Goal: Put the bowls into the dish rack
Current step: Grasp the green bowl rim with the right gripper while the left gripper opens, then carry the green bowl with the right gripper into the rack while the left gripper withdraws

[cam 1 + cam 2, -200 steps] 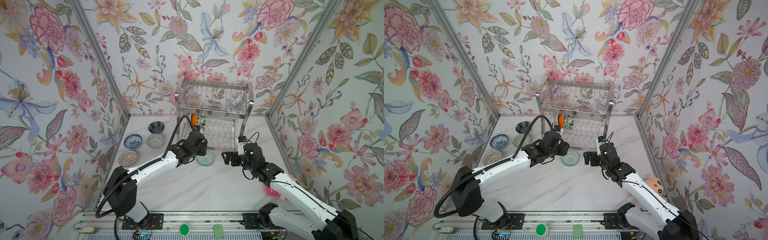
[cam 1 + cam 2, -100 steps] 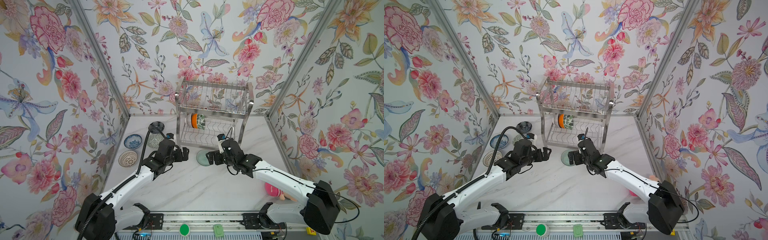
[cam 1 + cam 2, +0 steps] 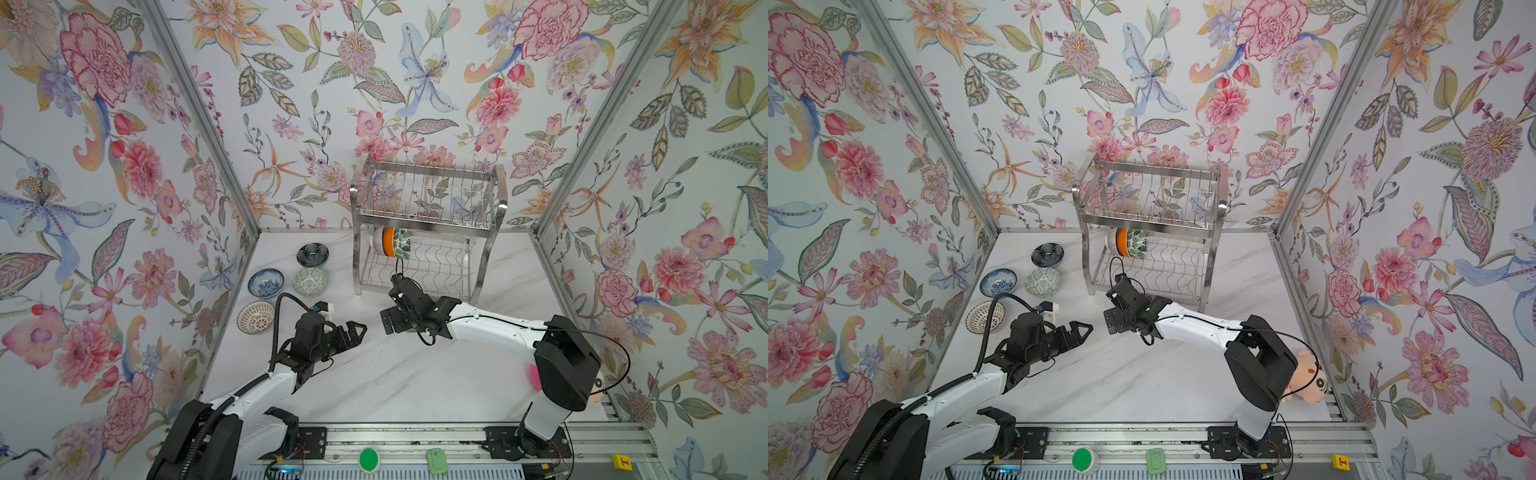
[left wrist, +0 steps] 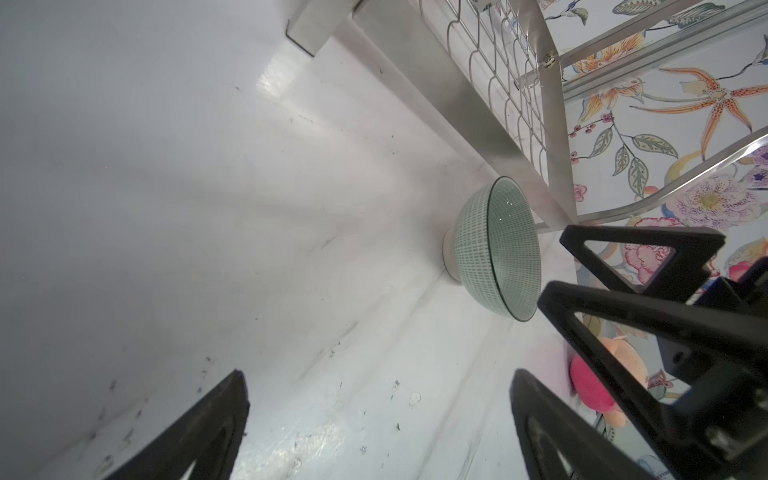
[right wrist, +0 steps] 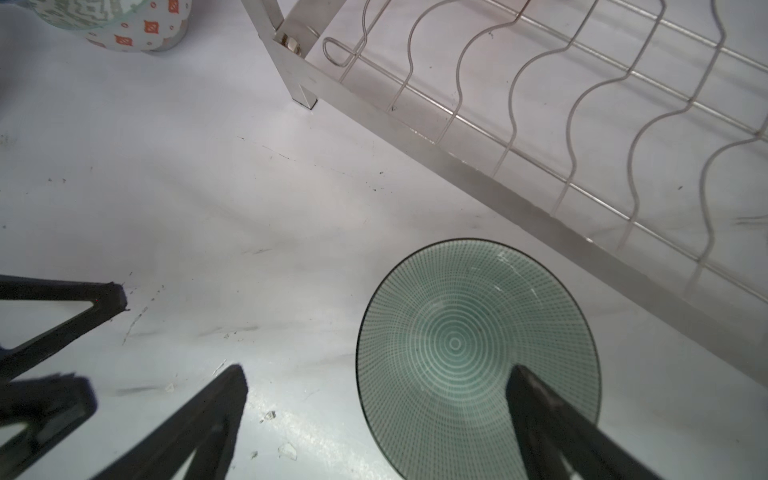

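Note:
A pale green bowl (image 5: 465, 332) stands upright on the table just in front of the dish rack (image 3: 428, 218). My right gripper (image 5: 374, 374) hangs open over its rim, with one finger (image 5: 540, 415) above the inside and the other above the table. In both top views this gripper (image 3: 388, 323) hides the bowl. My left gripper (image 3: 355, 332) is open and empty, a short way left of it. A white-and-orange bowl (image 3: 386, 241) and a green leaf bowl (image 3: 402, 244) stand on edge in the rack's lower tier.
Several bowls sit by the left wall: dark navy (image 3: 312, 254), blue-white floral (image 3: 266, 283), grey-green patterned (image 3: 310, 281) and tan lattice (image 3: 256, 317). A plush toy (image 3: 1308, 378) lies at the front right behind the right arm. The rack's legs stand close behind the green bowl.
My left gripper has opened and drawn back from the rack toward the front left. The right gripper has moved left, over the green bowl.

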Controlling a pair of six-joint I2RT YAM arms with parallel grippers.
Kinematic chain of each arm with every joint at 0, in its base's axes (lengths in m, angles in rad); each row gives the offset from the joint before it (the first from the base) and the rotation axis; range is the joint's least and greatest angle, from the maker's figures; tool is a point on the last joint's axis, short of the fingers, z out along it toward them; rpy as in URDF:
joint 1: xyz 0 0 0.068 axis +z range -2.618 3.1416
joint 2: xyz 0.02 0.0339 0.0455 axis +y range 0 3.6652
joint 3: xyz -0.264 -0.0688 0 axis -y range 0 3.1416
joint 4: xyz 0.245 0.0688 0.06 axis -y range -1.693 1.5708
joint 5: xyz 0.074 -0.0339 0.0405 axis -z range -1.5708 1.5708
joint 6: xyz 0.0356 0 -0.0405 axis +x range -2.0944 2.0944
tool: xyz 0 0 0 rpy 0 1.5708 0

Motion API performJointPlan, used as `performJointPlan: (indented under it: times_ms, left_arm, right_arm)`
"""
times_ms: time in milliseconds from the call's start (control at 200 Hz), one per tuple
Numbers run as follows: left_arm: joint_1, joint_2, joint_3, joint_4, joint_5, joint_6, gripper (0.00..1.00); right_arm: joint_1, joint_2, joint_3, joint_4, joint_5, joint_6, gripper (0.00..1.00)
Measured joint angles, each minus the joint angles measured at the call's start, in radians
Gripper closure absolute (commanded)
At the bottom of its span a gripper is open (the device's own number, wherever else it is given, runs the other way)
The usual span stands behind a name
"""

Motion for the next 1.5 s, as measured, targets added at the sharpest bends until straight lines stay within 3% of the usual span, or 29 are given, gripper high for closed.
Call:
performJointPlan:
  times_ms: [185, 540, 846, 1241, 1501]
  left_arm:
    - [0.001, 0.000, -0.023, 0.099, 0.043, -0.035, 0.01]
    - [0.001, 0.016, -0.043, 0.166, 0.048, -0.036, 0.01]
    - [0.001, 0.035, -0.043, 0.181, 0.052, -0.045, 0.01]
    - [0.001, 0.039, -0.048, 0.190, 0.052, -0.058, 0.01]
    - [0.001, 0.031, -0.049, 0.191, 0.052, -0.059, 0.01]
  right_arm:
    - [0.003, 0.058, 0.006, -0.018, -0.009, 0.000, 0.03]
    - [0.032, 0.125, 0.031, -0.034, -0.013, -0.006, 0.50]
    - [0.033, 0.135, 0.064, -0.049, 0.010, -0.034, 0.80]
    - [0.033, 0.152, 0.068, -0.055, 0.047, -0.057, 0.97]
    - [0.033, 0.141, 0.068, -0.060, 0.049, -0.057, 1.00]
